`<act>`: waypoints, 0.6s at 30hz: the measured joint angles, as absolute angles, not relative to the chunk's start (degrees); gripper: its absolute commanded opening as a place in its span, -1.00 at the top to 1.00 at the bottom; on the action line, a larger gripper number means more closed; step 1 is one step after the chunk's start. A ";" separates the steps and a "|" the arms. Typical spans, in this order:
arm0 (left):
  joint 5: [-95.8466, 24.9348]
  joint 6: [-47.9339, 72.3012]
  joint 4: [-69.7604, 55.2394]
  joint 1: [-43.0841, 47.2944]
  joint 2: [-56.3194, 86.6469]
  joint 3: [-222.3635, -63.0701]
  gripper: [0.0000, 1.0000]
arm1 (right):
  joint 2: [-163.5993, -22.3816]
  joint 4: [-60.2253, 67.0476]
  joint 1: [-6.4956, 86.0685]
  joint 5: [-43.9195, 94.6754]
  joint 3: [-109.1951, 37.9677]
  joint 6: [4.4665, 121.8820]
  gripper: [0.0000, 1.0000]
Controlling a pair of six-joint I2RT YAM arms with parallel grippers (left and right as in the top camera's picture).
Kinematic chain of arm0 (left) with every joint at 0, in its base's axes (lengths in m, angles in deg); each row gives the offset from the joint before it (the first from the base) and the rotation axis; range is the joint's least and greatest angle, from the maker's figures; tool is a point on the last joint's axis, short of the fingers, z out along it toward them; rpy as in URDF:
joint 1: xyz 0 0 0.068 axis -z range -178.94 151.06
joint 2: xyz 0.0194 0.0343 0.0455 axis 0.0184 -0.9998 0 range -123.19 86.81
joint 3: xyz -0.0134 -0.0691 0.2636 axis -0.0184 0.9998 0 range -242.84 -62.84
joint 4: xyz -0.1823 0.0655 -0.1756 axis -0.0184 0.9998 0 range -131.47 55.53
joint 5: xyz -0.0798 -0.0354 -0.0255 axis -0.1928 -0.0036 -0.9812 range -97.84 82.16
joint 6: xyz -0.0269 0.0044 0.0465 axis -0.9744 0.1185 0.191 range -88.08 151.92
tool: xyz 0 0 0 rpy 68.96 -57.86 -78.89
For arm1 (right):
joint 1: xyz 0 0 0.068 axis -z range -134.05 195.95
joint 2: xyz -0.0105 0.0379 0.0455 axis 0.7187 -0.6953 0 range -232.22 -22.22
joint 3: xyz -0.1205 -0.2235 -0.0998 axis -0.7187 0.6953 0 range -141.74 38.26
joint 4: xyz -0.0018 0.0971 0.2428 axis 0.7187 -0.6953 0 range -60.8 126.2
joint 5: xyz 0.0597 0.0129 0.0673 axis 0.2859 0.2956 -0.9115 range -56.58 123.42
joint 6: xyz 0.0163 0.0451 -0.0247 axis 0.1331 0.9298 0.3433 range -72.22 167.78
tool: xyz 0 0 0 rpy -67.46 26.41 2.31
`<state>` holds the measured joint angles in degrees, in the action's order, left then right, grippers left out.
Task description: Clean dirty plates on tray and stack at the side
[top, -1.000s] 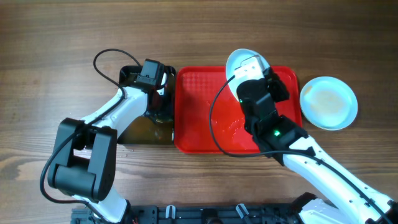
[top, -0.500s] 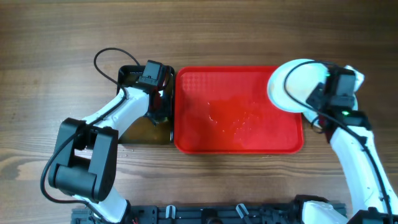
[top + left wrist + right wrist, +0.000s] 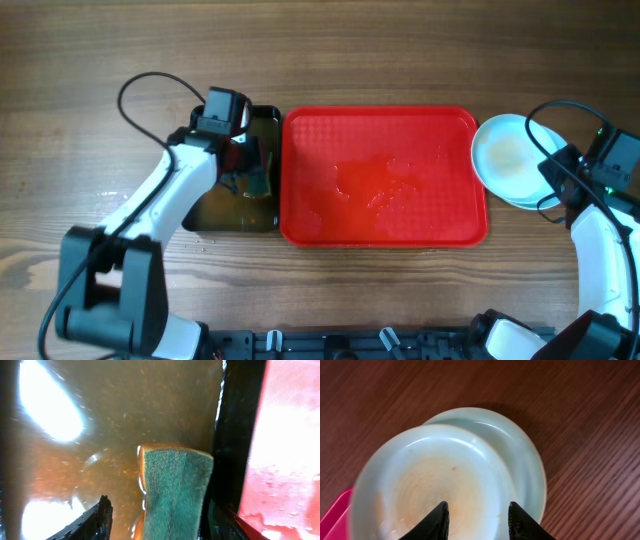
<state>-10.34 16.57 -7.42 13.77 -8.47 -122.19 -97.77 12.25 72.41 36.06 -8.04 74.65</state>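
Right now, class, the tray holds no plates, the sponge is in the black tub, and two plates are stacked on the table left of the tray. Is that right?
Not quite. The plates are stacked on the table right of the tray, not left of it; the overhead view shows this. The rest holds: the tray holds no plates, and the sponge is in the black tub.

The wooden desk (image 3: pixel 400 50) carries the red tray (image 3: pixel 320 140) centrally, a black tub (image 3: pixel 225 205) to its left, and overlapping plates (image 3: pixel 505 160) at right.
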 measured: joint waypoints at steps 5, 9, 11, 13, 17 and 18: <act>-10.78 15.63 -5.81 12.10 -2.84 -122.19 -0.36 | -97.77 14.68 71.47 21.70 -8.04 71.92 -0.03; -10.95 14.60 -5.63 11.84 -1.98 -122.19 -0.99 | -97.77 15.77 65.26 13.46 -8.04 66.02 -0.99; -10.95 13.96 -5.13 11.78 -1.98 -122.19 -0.99 | -97.77 15.68 60.34 11.86 -8.04 62.82 -0.98; -11.39 13.07 -2.42 10.92 -1.79 -122.37 -1.00 | -97.81 13.43 55.03 11.79 -8.85 59.02 -0.99; -12.64 10.16 4.95 6.62 -0.06 -124.75 -1.00 | -98.09 0.49 48.10 13.21 -16.35 53.40 -0.99; -13.03 9.97 6.24 5.70 0.92 -124.90 -1.00 | -98.07 -1.76 47.40 13.37 -17.72 52.92 -0.99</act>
